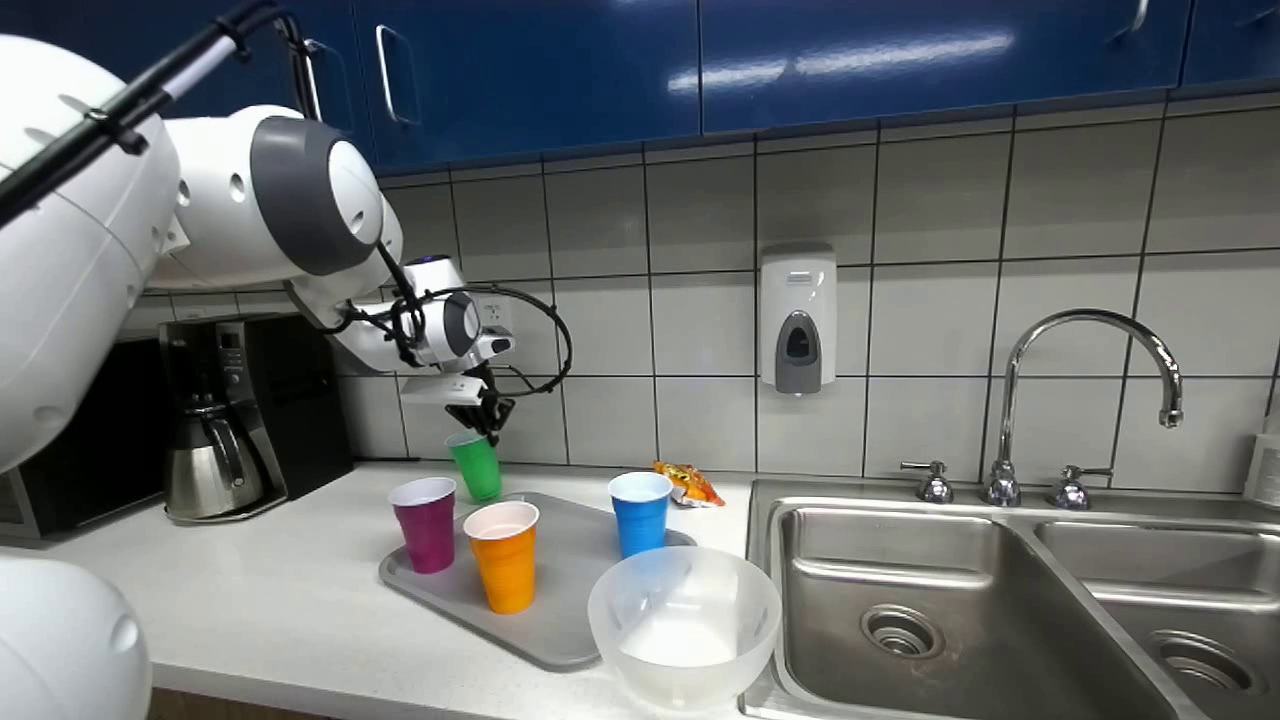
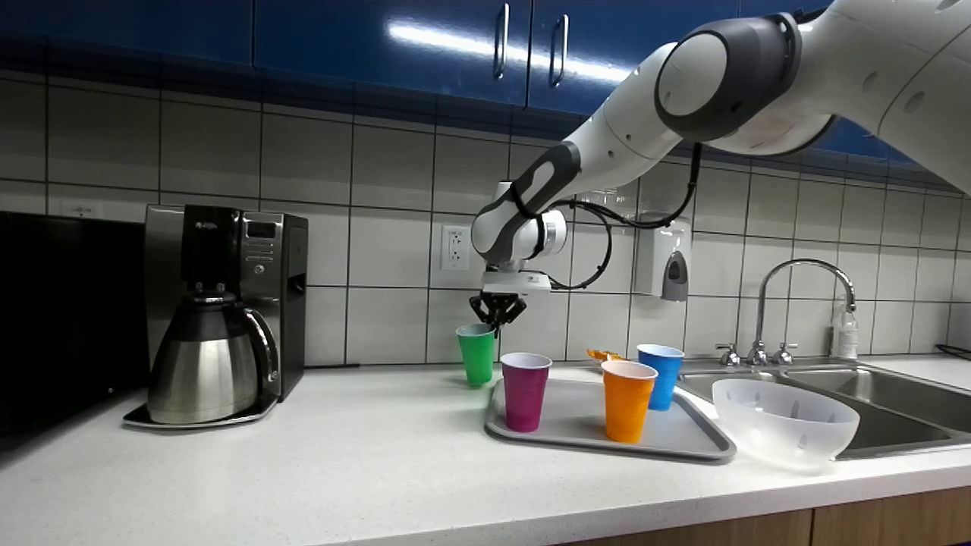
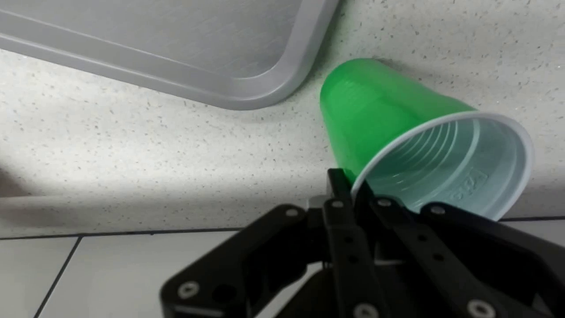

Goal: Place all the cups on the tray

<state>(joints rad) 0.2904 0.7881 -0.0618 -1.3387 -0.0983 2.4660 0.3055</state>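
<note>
A big cloudy bowl (image 1: 685, 640) sits up front, beside the gray tray (image 1: 572, 545); the orange cup (image 1: 505, 565) stands on the tray; behind it, also on the tray, are the purple cup (image 1: 428, 532) and then the blue cup (image 1: 641, 525); farther back, the green cup (image 1: 478, 470) is tilted, just off the tray's corner; the gripper (image 3: 352, 185) pinches its rim; an orange packet (image 1: 690, 485) lies near the tile wall (image 1: 602, 330).

Blue cabinets (image 2: 394, 64), streaked with reflected light (image 2: 447, 39), line the far, pale-tiled wall (image 2: 387, 243); the white countertop (image 2: 227, 478) has wooden panels (image 2: 895, 523) on its near side, a steel sink (image 1: 890, 570) at right.
</note>
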